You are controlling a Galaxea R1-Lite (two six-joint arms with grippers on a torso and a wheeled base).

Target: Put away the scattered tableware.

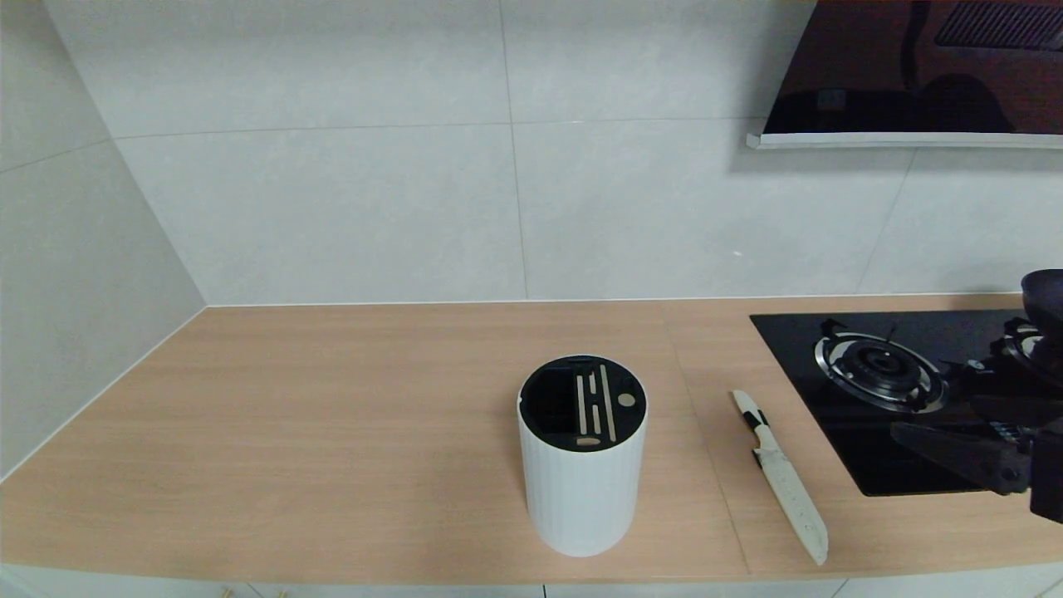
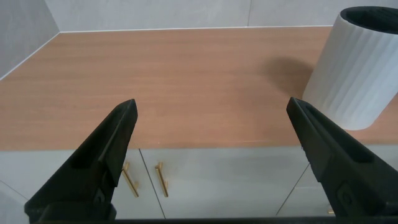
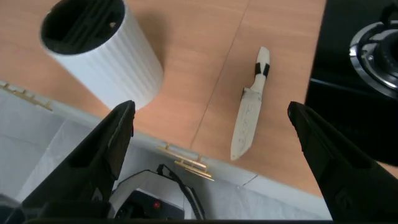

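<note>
Operator: Grippers first. How do they stand?

Robot: My left gripper (image 2: 211,109) is spread wide with nothing between its fingers. It hangs in front of the counter's edge, before the cabinet doors and their brass handles (image 2: 161,180). My right gripper (image 3: 211,112) is released just as wide and also carries nothing. It hovers at my right, over the front edge of the countertop (image 1: 332,432) and the near part of the hob (image 1: 830,432).

Operator: And the tableware?

Robot: One knife (image 1: 781,477) lies flat on the wood, between the knife holder (image 1: 581,482) and the hob, touching neither. Its pale blade points toward the front edge. The handle, white with black bands, points back toward the wall. In my right wrist view it sits between my two fingers, lower down and untouched.

Operator: The holder?

Robot: It's a white ribbed cylinder standing upright near the front edge, to the left of the knife. Its black top has narrow slots on one side and a wider opening on the other.

Operator: Farther back?

Robot: A ringed burner (image 1: 879,368) is set in the black glass hob. Behind that comes bare counter up to the grey tiled wall (image 1: 332,208), and a dark range hood (image 1: 913,75) hangs above the hob at the upper right.
</note>
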